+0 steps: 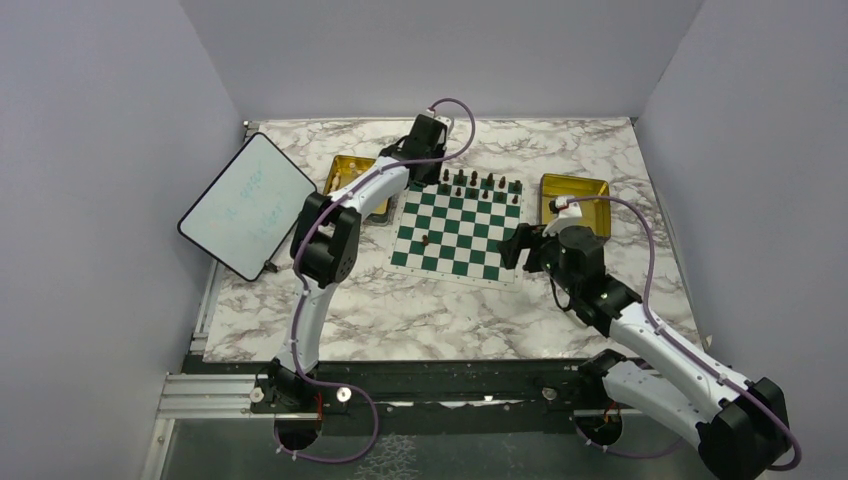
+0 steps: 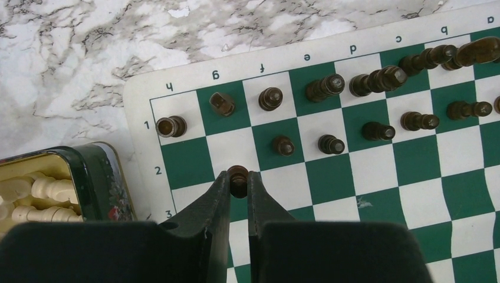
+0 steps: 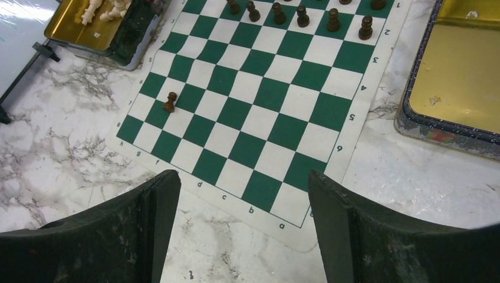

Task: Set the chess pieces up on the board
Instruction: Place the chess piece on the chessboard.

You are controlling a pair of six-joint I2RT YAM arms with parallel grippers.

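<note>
Far-left corner: left gripper (image 2: 238, 184) pinches a dark pawn (image 2: 238, 173) upright, long axis vertical, over the near edge of g2 on the board (image 2: 354, 171). Vacant g2 lies just ahead, beside the f2 pawn (image 2: 283, 145). The left arm (image 1: 325, 235) is stretched out, wrist pointing down. The right gripper (image 3: 242, 177) is spread and empty at the board's near right corner.

Only the head of the dark piece (image 2: 238, 173) showed in the left gripper (image 2: 238, 183) — the tin (image 2: 97, 177) of cream pieces (image 2: 41, 191) ran off the left edge.
</note>
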